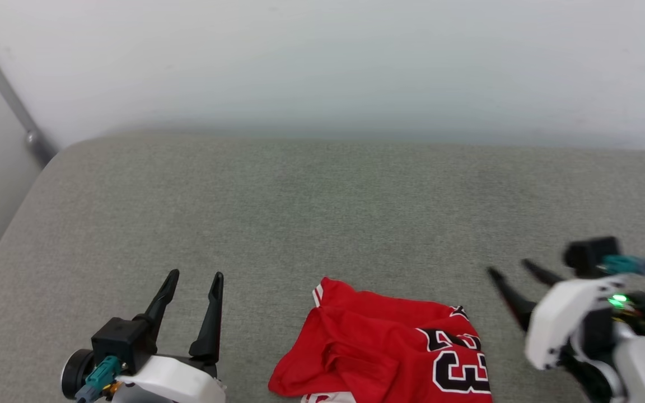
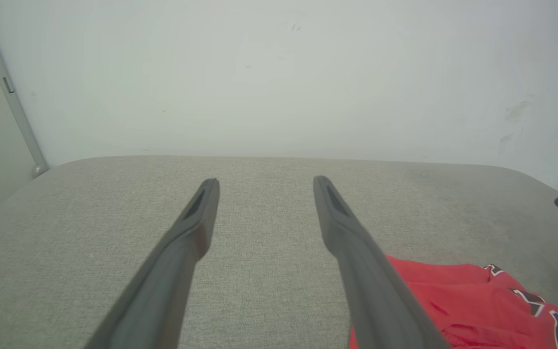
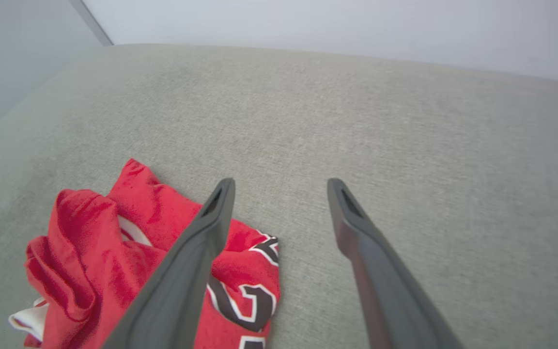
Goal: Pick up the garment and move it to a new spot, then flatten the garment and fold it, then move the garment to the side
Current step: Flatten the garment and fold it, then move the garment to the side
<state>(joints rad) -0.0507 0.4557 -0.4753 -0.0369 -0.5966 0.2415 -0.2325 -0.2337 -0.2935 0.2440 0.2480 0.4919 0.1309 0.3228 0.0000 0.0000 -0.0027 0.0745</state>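
Note:
The garment (image 1: 384, 347), a red jersey with black white-outlined numbers, lies crumpled in a loose heap at the near middle of the grey cushion (image 1: 322, 212). My left gripper (image 1: 195, 276) stands open to its left, nothing between its fingers, well apart from the cloth. My right gripper (image 1: 512, 270) hangs open just right of the heap, blurred, with nothing in it. In the right wrist view the garment (image 3: 95, 257) lies left of and below my right gripper (image 3: 281, 182), partly behind the left finger. In the left wrist view the garment (image 2: 472, 300) shows at the lower right, beside my left gripper (image 2: 265, 180).
A pale wall (image 1: 322, 61) rises behind the cushion. A grey metal post (image 1: 6, 92) runs down the wall at the far left corner. The cushion's left edge (image 1: 3, 240) drops away. Bare cushion stretches behind the garment and to both sides.

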